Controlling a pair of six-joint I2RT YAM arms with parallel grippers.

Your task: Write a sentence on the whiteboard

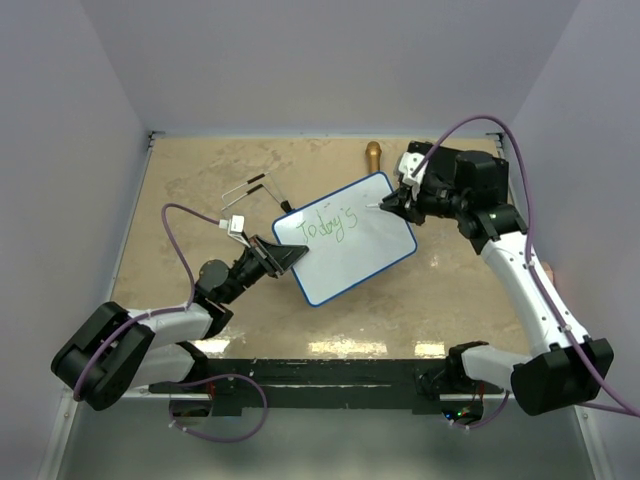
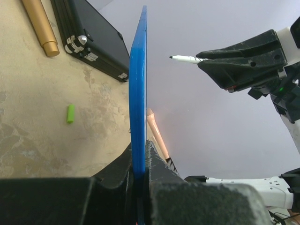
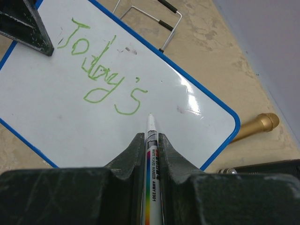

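Observation:
The whiteboard (image 1: 345, 240), white with a thin blue rim, is held tilted above the table and bears green writing "Today's" (image 3: 101, 70). My left gripper (image 1: 275, 255) is shut on its left edge; the left wrist view shows the blue rim (image 2: 138, 93) edge-on between the jaws. My right gripper (image 1: 392, 204) is shut on a white marker (image 3: 152, 159), with the tip (image 3: 150, 116) just right of the "s", close to the board. The marker also shows in the left wrist view (image 2: 185, 58), apart from the board's face.
A gold cylinder (image 1: 372, 155) lies at the back of the table, also in the right wrist view (image 3: 258, 125). A black case (image 2: 91, 35) lies to the back right, and a small green cap (image 2: 71, 113) lies under the board. A wire stand (image 1: 250, 190) lies to the back left.

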